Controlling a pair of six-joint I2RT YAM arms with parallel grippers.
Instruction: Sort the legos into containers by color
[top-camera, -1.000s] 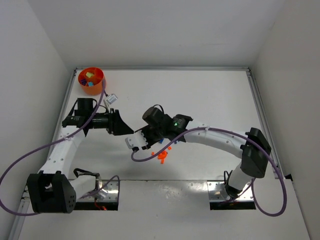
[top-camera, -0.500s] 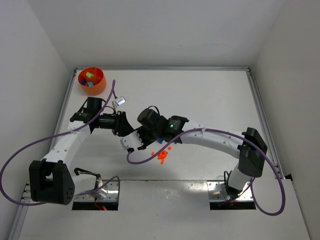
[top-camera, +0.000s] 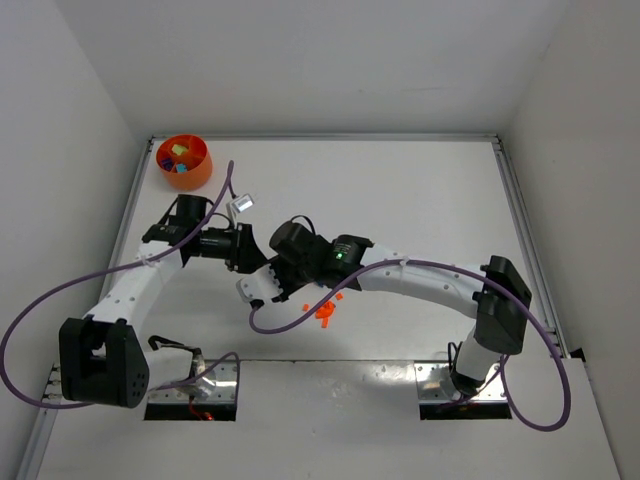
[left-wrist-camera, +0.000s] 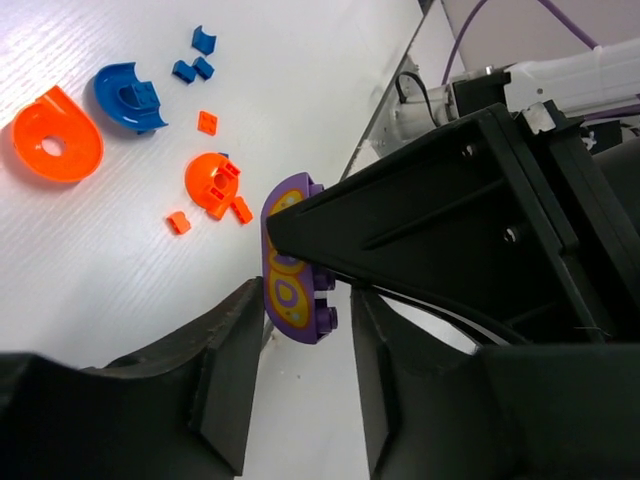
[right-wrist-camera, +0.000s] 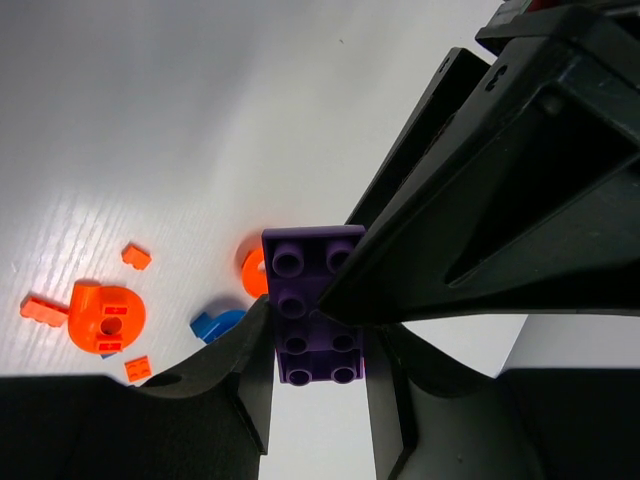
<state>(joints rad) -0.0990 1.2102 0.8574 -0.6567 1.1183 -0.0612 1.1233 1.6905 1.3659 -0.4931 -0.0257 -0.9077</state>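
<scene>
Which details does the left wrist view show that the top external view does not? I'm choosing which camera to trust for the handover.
Only the left wrist view shows the purple lego between both hands' fingers, and the loose pieces' shapes. Only the top external view shows the orange bowl at the far left corner and both whole arms. Both show the left hand meeting the right hand, plus scattered orange legos.

left arm: reaching right, jaws closing on purple piece | right arm: stretched left, jaws closed on same piece

surface: white, ribbed
far left corner: round orange bowl, with small pieces inside
near middle: loose orange legos and blue legos, scattered close together
orange ring piece: just beside a blue curved one
</scene>
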